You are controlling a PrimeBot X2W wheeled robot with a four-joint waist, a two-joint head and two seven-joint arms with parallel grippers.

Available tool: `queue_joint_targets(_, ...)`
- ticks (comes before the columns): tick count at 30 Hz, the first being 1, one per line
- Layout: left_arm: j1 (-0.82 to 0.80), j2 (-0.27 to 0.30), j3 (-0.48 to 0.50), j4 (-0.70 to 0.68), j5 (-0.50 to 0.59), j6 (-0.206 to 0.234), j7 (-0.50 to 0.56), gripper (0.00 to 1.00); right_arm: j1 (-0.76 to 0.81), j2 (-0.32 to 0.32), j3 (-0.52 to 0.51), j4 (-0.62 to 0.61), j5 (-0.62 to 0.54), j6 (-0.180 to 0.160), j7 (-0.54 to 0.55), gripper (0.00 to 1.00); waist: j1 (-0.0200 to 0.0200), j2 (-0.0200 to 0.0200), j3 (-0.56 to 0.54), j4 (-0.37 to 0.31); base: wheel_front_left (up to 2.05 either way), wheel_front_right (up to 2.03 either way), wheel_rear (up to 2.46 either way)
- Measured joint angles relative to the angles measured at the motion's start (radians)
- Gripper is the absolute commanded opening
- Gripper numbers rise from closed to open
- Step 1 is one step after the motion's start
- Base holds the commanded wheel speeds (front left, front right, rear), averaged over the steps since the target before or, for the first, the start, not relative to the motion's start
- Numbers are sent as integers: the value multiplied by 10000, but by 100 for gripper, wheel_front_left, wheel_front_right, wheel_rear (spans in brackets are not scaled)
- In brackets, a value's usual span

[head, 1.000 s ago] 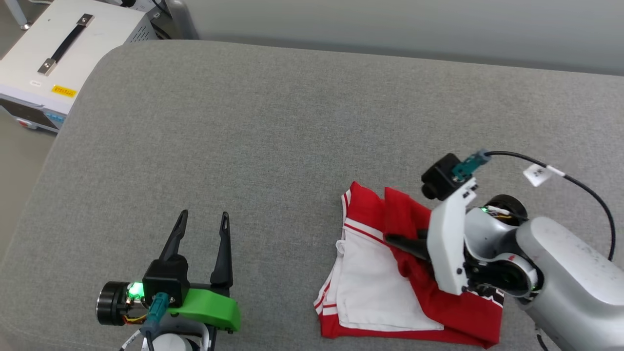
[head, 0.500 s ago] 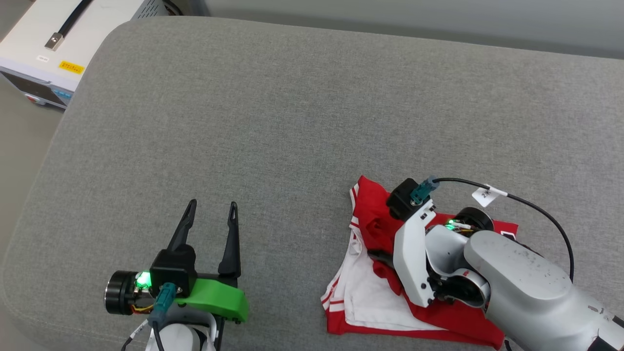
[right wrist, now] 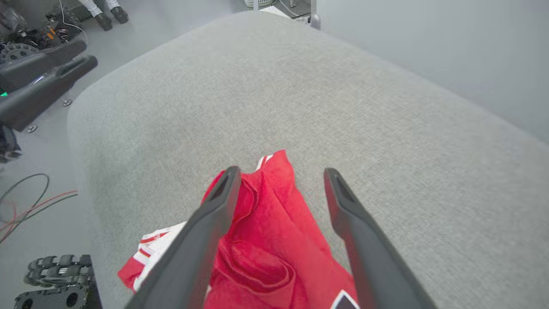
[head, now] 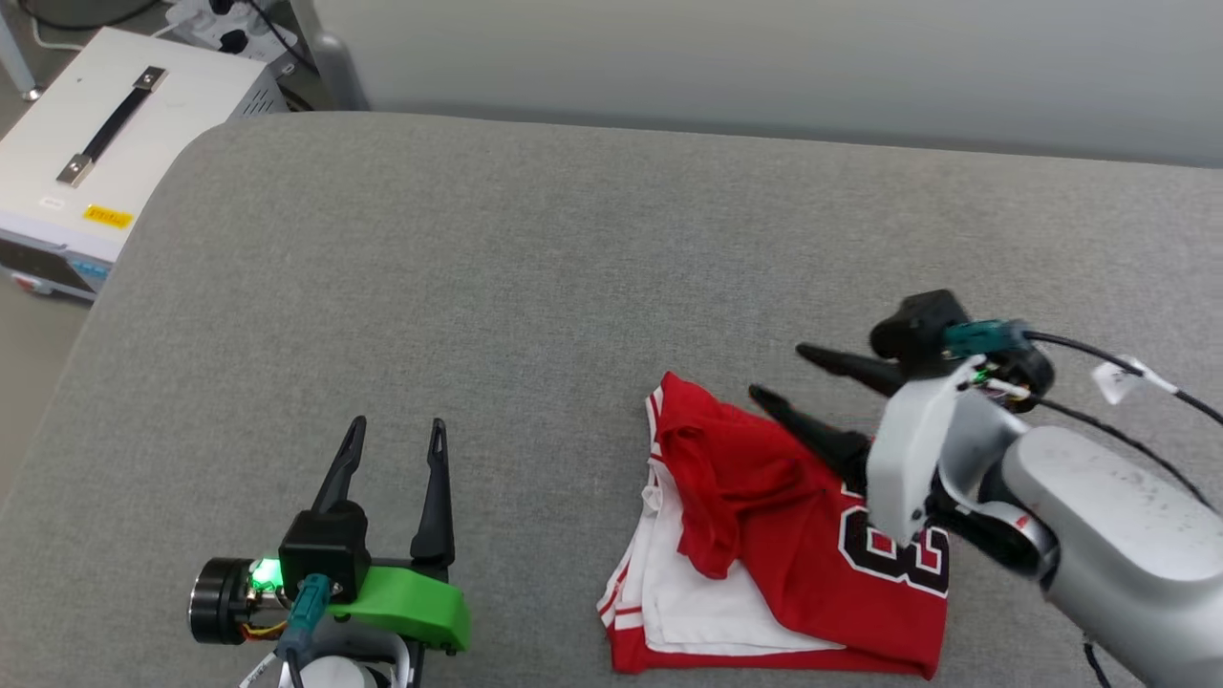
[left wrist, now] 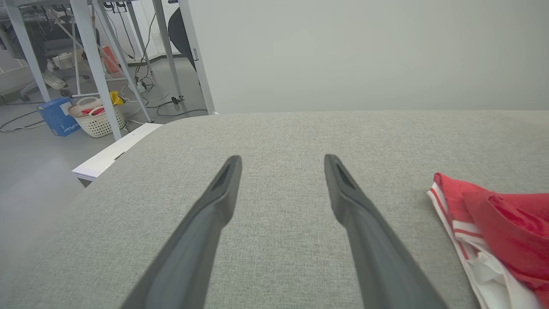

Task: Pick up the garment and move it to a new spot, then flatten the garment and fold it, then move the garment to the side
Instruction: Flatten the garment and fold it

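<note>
Hovering the right gripper (head: 778,370) wide and empty over the loosely folded garment (head: 764,506) at the grey cushion's (head: 478,268) near right, resting the left gripper (head: 399,422) wide too, seemingly finishing the fold, with side placement perhaps remaining.

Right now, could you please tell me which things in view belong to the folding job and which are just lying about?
Job: the garment, on the grey cushion; the right pincer, open over it; the left pincer, open.
Lying about: the white case; the laundry basket; the blue box.
</note>
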Motion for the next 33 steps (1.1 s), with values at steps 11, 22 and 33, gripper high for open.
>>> queue_joint_targets(11,427,2,236,-420,-4,4,0,100,2248,171,-4408,424,-2767,0,-3147,100,0,0,-664,-915,0,0,0)
queue_joint_targets(22,839,0,347,-656,-40,25,0,100,5240,2054,-8615,-872,-5683,-2,-3655,100,0,0,-1130,-1455,0,0,0)
queue_joint_targets(33,1146,-2,395,-738,-138,-146,0,100,7136,3283,-9611,-1969,-6539,-2,-3668,100,0,0,-1251,-1386,0,0,0)
